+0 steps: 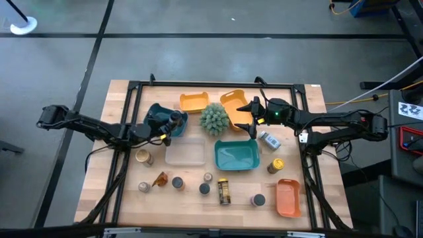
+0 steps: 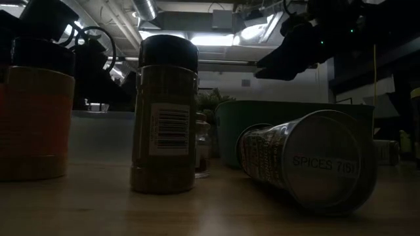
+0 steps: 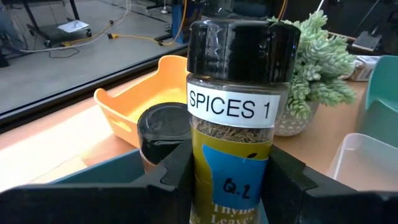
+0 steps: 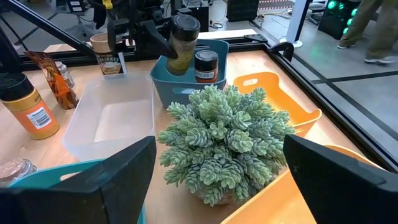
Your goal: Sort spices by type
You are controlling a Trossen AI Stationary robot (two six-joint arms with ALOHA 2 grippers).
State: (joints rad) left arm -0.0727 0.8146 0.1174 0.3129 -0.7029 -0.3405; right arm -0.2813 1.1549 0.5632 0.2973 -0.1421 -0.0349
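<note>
left gripper pinching dark-capped jar upright, long axis vertical, directly over the teal tray near the bench's far-left, beside a second jar already inside; right gripper spread, idle by the plant, farther off

Two dark jointed arms, black cables alongside, green light on the right arm
</note>
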